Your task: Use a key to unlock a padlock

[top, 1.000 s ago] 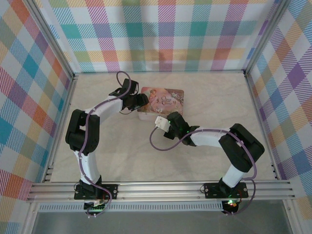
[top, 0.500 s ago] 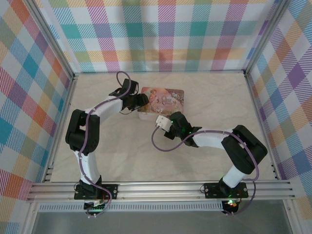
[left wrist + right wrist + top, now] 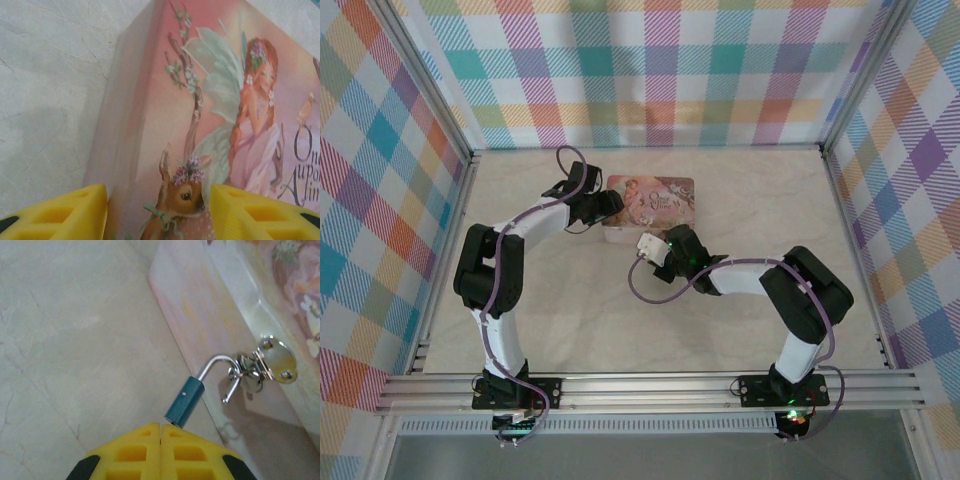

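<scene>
Though elbow-bent — right pincer at padlock

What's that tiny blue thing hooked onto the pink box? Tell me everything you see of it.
It is a tiny padlock with a smooth teal-blue body and a thin silvery metal shackle. The shackle threads the shiny clasp on the side of the pink fairy-printed tin, and its free end hangs outside the body, so it looks open. The body sticks out slanting away from the tin, its lower end meeting the shut yellow-fingered right gripper.
</scene>
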Available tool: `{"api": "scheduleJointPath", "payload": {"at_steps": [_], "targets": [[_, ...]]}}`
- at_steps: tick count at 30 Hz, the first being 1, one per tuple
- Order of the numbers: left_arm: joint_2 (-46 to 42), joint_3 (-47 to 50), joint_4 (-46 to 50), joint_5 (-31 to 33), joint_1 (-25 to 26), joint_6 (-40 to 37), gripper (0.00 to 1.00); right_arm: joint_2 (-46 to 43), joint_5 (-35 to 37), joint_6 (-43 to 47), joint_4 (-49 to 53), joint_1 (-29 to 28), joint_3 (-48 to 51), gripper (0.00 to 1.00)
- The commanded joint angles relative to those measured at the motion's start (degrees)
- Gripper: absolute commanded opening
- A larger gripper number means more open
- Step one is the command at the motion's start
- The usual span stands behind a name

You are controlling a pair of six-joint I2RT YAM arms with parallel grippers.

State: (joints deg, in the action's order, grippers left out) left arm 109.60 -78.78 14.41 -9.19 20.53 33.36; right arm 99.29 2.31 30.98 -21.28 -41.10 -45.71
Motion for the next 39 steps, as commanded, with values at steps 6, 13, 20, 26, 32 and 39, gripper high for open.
{"api": "scheduleJointPath", "payload": {"at_steps": [6, 13, 20, 26, 32, 39], "targets": [[0.17, 0.20, 0.97, -3.84, 1.00, -0.23, 0.55, -2.96, -0.54, 1.85, -11.19, 1.38, -0.68, 0.00], [-0.35, 0.91, 0.98, -3.42, 1.00, -0.06, 0.55, -6.35, 0.33, -1.89, -9.25, 1.29, 2.74, 0.00], [-2.30, 2.71, 0.29, -3.29, 1.00, 0.71, 0.55, -7.81, 3.66, -15.56, 11.72, 1.29, -4.53, 0.20], [-2.74, 3.20, 0.41, -3.17, 1.00, 0.64, 0.56, -8.84, 4.89, -28.90, 15.34, 1.40, -4.39, 0.46], [-2.08, 2.58, 0.18, -3.72, 1.00, 0.89, 0.56, -4.62, 6.31, -33.75, 19.47, 1.38, -8.13, 0.54], [-1.59, 1.61, 0.71, -3.65, 1.00, 0.63, 0.56, 1.49, 8.51, -37.11, 21.67, 1.43, -12.81, 0.54]]}}
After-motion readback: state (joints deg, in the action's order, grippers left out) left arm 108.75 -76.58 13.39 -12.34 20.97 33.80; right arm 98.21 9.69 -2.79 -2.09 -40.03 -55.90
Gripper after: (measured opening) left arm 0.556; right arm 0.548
